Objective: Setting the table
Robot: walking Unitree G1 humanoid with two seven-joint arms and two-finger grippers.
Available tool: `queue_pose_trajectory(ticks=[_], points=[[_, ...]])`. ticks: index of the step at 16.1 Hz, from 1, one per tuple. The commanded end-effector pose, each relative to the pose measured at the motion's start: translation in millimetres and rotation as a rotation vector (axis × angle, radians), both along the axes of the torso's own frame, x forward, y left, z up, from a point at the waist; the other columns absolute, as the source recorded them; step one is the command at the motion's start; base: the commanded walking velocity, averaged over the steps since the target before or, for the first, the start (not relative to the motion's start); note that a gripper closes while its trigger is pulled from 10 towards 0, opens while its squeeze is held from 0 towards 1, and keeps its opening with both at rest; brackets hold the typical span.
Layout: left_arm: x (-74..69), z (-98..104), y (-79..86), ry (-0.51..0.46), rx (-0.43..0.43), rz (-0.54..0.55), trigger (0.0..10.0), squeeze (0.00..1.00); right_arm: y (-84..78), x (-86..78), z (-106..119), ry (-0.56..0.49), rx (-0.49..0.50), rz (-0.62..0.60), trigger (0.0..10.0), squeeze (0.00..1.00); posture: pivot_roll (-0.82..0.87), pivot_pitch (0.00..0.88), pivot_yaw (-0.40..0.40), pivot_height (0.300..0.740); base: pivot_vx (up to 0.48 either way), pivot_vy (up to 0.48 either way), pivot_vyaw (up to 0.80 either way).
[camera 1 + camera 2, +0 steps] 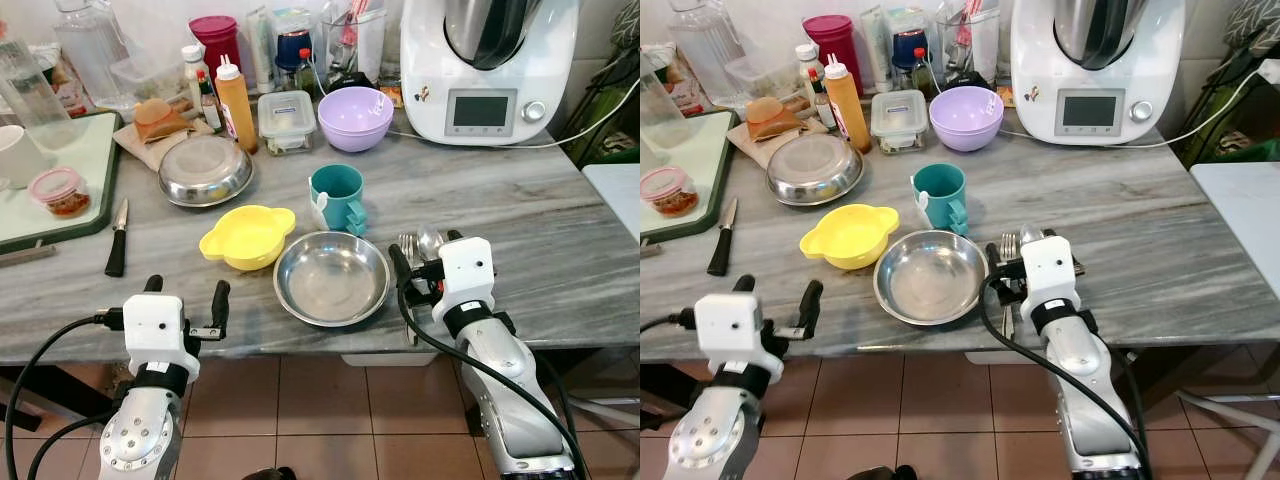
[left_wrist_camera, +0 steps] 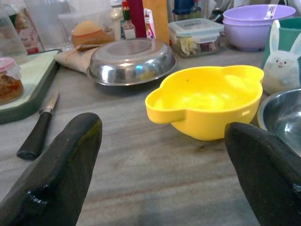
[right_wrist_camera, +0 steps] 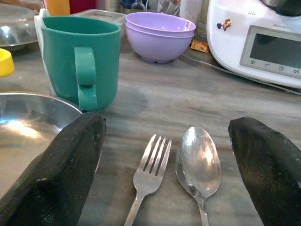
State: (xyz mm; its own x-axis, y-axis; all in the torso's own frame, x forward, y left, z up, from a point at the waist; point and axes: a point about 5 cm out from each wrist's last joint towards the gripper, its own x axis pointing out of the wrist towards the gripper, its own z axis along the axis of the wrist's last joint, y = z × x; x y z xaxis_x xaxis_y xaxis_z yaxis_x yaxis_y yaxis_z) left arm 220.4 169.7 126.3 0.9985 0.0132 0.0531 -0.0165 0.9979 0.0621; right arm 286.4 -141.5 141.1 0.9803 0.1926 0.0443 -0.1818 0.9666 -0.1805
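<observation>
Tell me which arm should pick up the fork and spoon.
Right. The right tool is open with the fork and spoon lying between its fingers; the left tool is over by the yellow bowl.

Counting what's sitting on the table (image 1: 560, 240): two steel bowls (image 1: 331, 277) (image 1: 205, 169), one yellow bowl (image 1: 247, 236), two stacked purple bowls (image 1: 355, 118), one teal mug (image 1: 337, 196), one fork (image 3: 149, 169), one spoon (image 3: 198, 162), one knife (image 1: 117, 240).

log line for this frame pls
task: setting the table | right gripper: open, over fork and spoon | left gripper: open, facing yellow bowl | steel plate: placed
</observation>
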Motion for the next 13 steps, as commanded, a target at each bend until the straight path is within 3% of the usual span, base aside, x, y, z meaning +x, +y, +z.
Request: queue_pose_trajectory(ticks=[1, 12, 13], points=[[0.8, -6.5, 2.9, 0.041, 0.014, 0.01, 10.0, 0.0, 1.8, -0.6, 4.3, -0.018, 0.021, 0.016, 10.0, 0.0, -0.04, 0.099, 0.072, 0.74, 0.0, 0.0, 0.0], [5.9, -2.1, 1.3, 0.023, 0.029, 0.035, 10.0, 0.0, 4.0, 3.6, 9.5, -0.047, -0.014, 0.034, 10.0, 0.0, -0.03, 0.093, 0.064, 0.74, 0.0, 0.0, 0.0], [4.8, -3.3, 0.1, 0.027, 0.032, 0.03, 10.0, 0.0, 4.2, 2.8, 7.9, -0.044, -0.02, 0.041, 10.0, 0.0, -0.03, 0.094, 0.063, 0.74, 0.0, 0.0, 0.8]])
